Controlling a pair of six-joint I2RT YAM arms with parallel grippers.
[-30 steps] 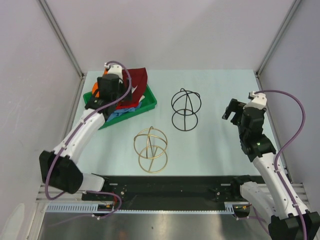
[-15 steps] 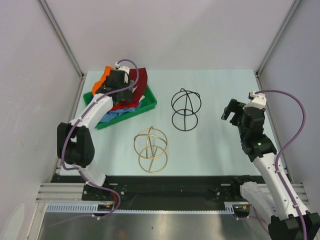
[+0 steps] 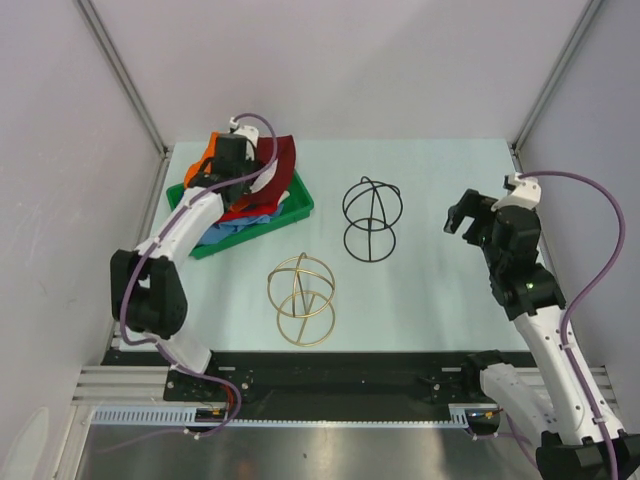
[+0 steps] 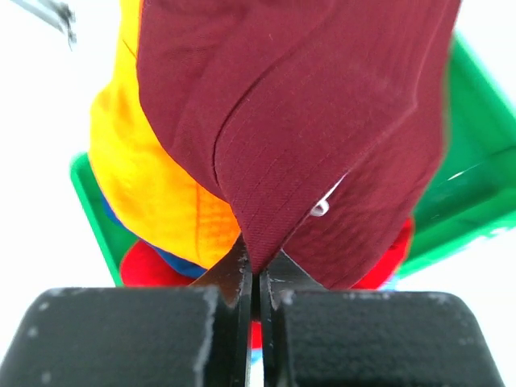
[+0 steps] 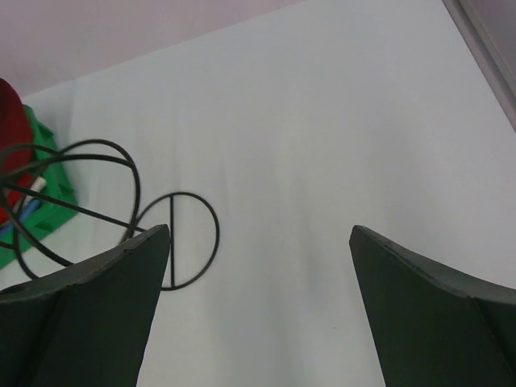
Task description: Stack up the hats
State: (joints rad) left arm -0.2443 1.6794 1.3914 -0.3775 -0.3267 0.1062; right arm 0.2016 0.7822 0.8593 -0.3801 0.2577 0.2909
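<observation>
Toward the far left corner of the table [image 3: 440,170], we see a shallow green plastic tray [image 3: 300,207] heaped with soft, floppy fabric hats. Our left gripper [image 4: 256,274] reaches over that heap, its two black fingers pressed together on a fold of the maroon hat [image 4: 306,121]. The hat's finely ribbed cloth rises from the pinch in a broad, creased sheet. Touching it on the left in the wrist view, an orange hat [image 4: 145,185] bulges with a smooth yellow-orange weave, and a red hat [image 4: 149,262] shows beneath both. From above, a light blue hat [image 3: 250,222] lies crumpled at the near side of the tray, under the red one.

Near the right edge of the table, our right gripper [image 5: 260,242] hangs over the pale, matte surface with its dark wedge-shaped fingers wide apart, holding nothing.

Around the middle of the table stands a black wire globe [image 3: 372,220], thin hoops crossing above a round base ring. Closer to the near edge stands a gold wire globe [image 3: 301,300] of the same build. The two globes stand apart from each other and from the tray.
</observation>
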